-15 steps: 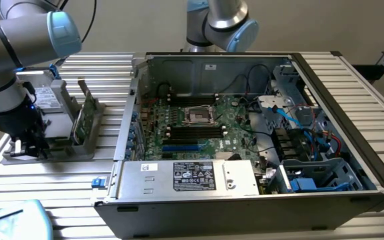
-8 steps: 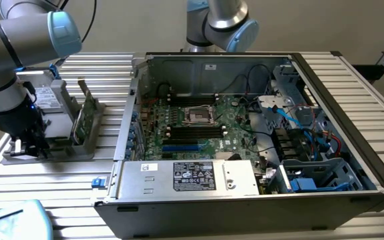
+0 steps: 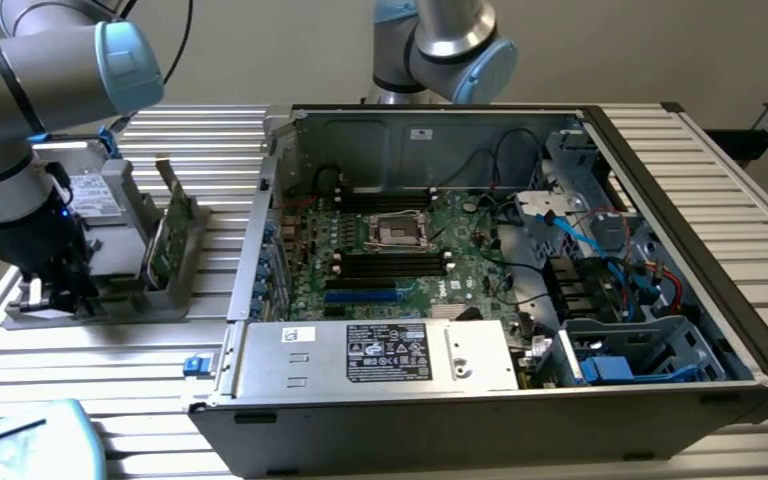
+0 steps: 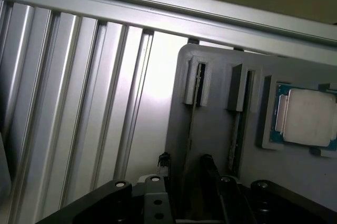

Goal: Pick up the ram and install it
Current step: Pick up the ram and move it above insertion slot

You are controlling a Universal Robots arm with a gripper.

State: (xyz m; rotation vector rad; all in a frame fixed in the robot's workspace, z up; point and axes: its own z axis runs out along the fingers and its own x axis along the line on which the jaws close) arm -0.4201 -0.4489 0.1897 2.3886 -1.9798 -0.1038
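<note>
Pick-up step: my gripper (image 4: 185,167) hangs released, fingers (image 4: 164,162) straddling the ram (image 4: 190,129) standing edgewise in the gray holder (image 4: 213,140) by the table (image 4: 79,103) edge. A grip likely demands square closing.

Arm (image 3: 11,110) was the usual silver-grey tubes with light-blue joint caps (image 3: 133,62), plus a chunky black gripper (image 4: 185,161) with little silver screws (image 4: 120,184).

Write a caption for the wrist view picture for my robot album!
Open jaws straddle the ram, standing on edge in its gray holder, with a CPU lying alongside.
</note>
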